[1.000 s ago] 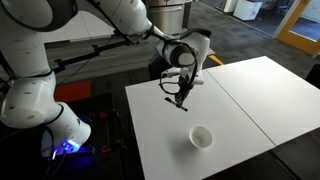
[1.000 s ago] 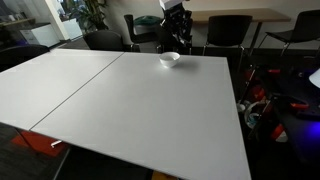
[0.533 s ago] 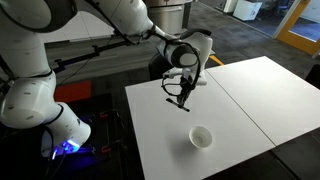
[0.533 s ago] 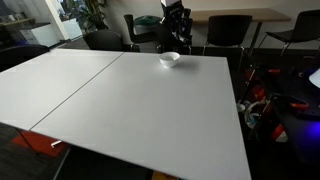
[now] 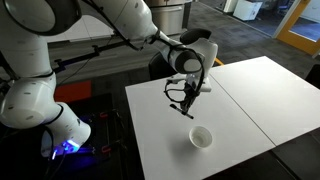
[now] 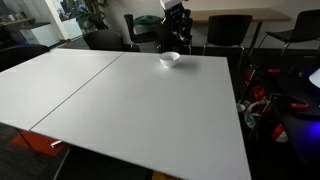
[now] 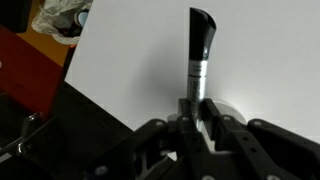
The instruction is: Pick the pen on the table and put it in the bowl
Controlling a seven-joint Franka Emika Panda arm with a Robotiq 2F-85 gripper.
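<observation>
My gripper (image 5: 187,101) hangs above the white table (image 5: 240,95), shut on the pen (image 7: 200,55), a dark stick with a black cap and silver barrel that points away from the jaws (image 7: 198,110) in the wrist view. The small white bowl (image 5: 201,137) sits on the table nearer the front edge, below and a little right of the gripper in an exterior view. In an exterior view the bowl (image 6: 170,59) sits at the table's far side, with the gripper (image 6: 177,22) above and behind it. The bowl's rim (image 7: 228,106) shows just behind the jaws.
The table's seam (image 5: 238,106) runs past the bowl. Office chairs (image 6: 228,32) and a desk stand behind the table (image 6: 120,110). The robot base with a blue light (image 5: 66,146) sits beside the table. A crumpled bag (image 7: 58,16) lies on the floor off the table's edge.
The gripper has moved with the pen a little toward the bowl. The bowl has not moved.
</observation>
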